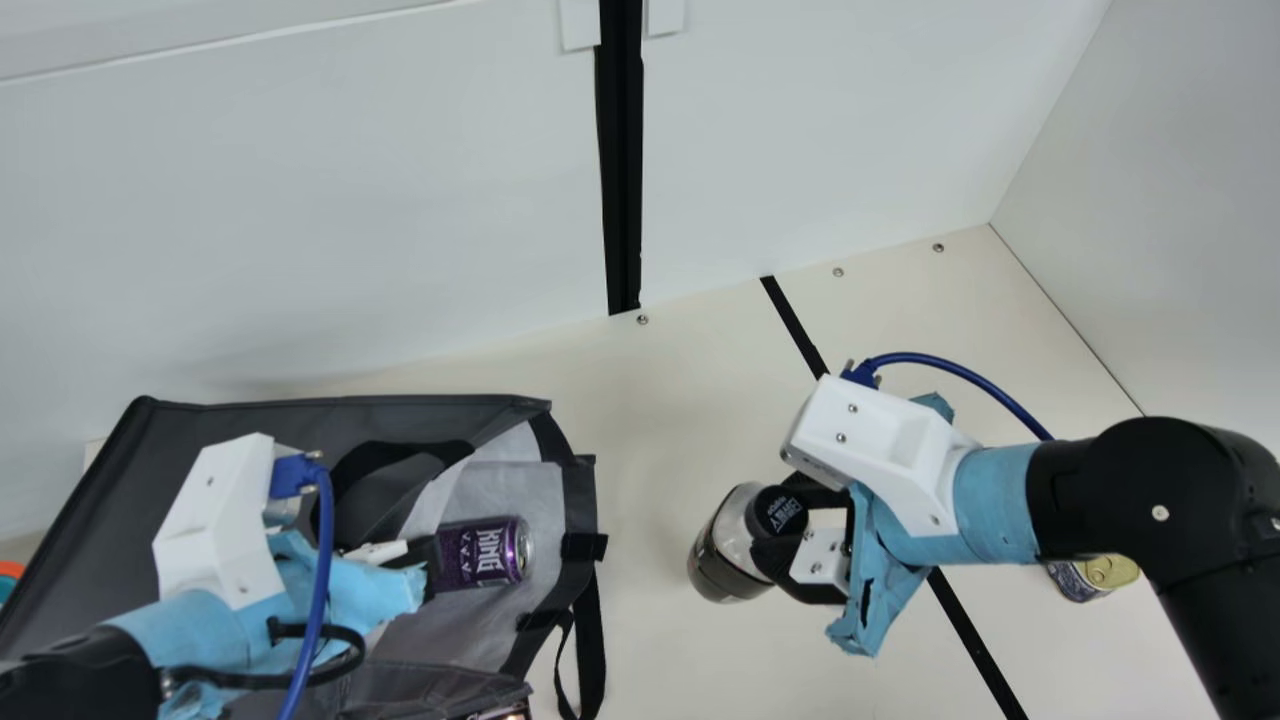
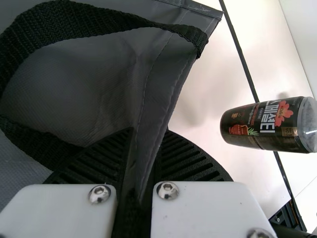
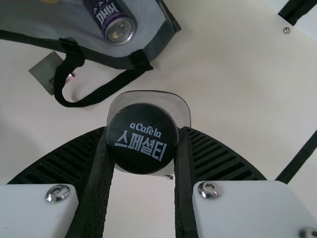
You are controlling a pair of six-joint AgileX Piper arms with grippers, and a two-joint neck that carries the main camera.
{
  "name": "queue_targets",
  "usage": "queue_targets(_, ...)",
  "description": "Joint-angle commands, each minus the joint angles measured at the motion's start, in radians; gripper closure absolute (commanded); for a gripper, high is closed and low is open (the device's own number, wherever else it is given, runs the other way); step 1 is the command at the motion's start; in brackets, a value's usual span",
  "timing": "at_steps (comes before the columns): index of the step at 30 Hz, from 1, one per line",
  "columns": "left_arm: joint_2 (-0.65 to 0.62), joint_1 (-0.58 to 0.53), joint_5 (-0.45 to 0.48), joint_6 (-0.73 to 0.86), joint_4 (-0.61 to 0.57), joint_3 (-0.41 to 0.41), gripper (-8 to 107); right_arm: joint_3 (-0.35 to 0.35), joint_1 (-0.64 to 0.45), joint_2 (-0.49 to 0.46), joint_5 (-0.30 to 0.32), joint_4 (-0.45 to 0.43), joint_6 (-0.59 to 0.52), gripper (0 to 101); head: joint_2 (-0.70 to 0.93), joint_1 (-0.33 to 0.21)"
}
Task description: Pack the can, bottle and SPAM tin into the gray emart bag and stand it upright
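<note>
The gray emart bag [image 1: 250, 415] lies on its side, open end facing right, with the purple can [image 1: 480, 552] inside near the mouth. My left gripper [image 1: 428, 565] is over the bag; in the left wrist view the left gripper [image 2: 147, 153] is shut on a fold of bag fabric [image 2: 161, 94]. Right of the bag, the bottle [image 1: 728, 555] is held slightly tilted above the table. My right gripper [image 1: 778, 525] is shut on its black cap; in the right wrist view the right gripper [image 3: 142, 148] has a finger at either side of the cap. The tin [image 1: 1100, 573] sits partly behind the right arm.
A black bag strap [image 1: 590, 640] trails onto the table [image 1: 660, 400] between bag and bottle. A small shiny item [image 3: 48, 72] lies beside the strap. White walls [image 1: 300, 230] rise behind and at the right. An orange-rimmed object [image 1: 10, 570] is at far left.
</note>
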Motion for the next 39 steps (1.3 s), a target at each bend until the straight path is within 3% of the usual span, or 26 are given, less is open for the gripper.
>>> queue_targets(1,0.0,0.0,0.0,0.0,0.0,0.0,107,0.004,-0.002,-0.001,0.0,0.031,-0.011,101,-0.001,-0.024)
queue_targets(15,0.0,0.0,0.0,0.0,0.0,0.0,107,0.011,-0.017,0.007,0.0,0.212,-0.08,101,-0.001,-0.024)
queue_targets(39,0.0,0.0,0.0,0.0,0.0,0.0,107,0.017,-0.017,0.129,0.0,0.454,-0.239,101,-0.001,-0.024)
